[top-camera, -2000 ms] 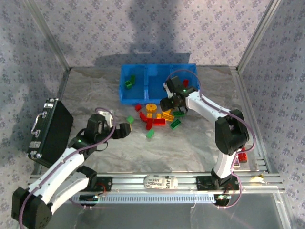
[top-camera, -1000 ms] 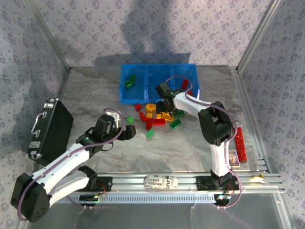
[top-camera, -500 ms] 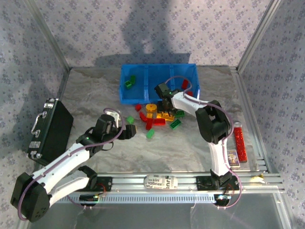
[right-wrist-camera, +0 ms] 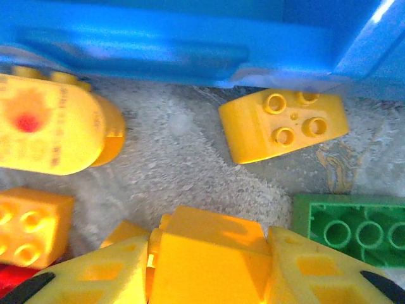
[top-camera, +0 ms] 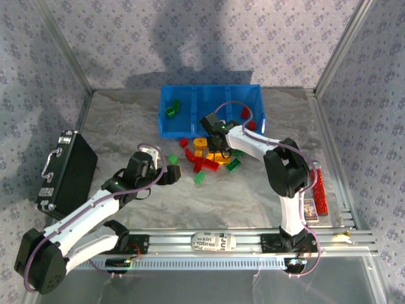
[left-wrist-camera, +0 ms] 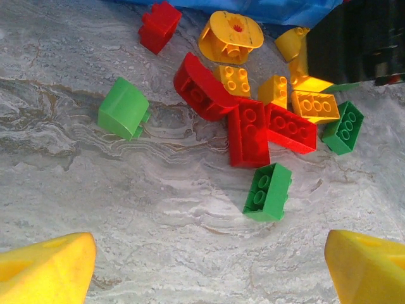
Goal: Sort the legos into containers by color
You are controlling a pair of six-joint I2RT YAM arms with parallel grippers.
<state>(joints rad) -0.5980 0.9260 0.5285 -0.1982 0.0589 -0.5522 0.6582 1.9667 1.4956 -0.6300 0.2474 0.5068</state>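
You lose the yellow brick (right-wrist-camera: 205, 253) past the right wrist view's bottom edge; green brick (right-wrist-camera: 354, 237) is clipped at lower right.

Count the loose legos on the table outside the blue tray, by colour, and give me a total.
Red legos: 4
Green legos: 4, one mostly hidden behind the right end effector
Yellow legos: 6, counting the one gripped in the right end effector
Total: 14
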